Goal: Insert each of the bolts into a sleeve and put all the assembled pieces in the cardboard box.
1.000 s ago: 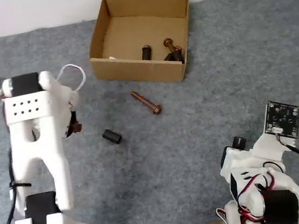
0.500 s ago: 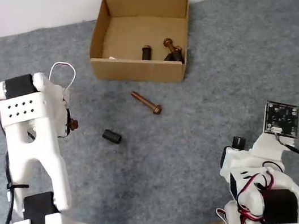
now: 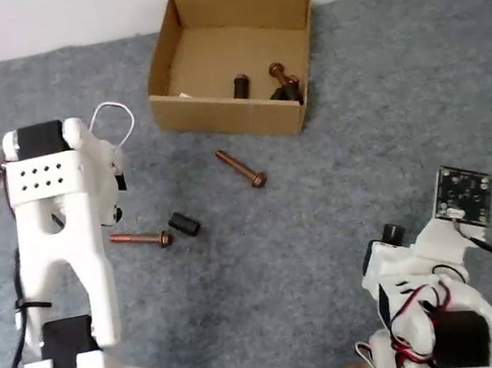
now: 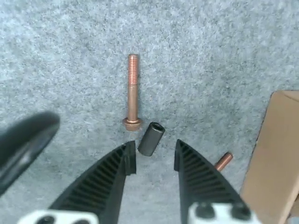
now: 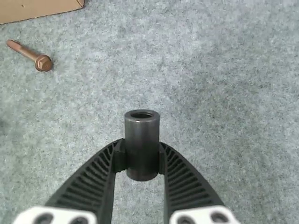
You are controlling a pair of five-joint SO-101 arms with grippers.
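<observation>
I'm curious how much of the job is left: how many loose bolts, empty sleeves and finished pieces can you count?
Loose bolts: 2
Empty sleeves: 2, one lying loose, one held by the right gripper
Assembled pieces in the cardboard box: 3, as far as I can see
Total: 7 items, plus the box

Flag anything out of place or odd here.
Nothing is damaged or spilled. One bolt lies flat on the mat, its head almost against a loose sleeve, in front of the open left gripper. A second bolt lies alone nearer the cardboard box. The right gripper holds another sleeve.
</observation>
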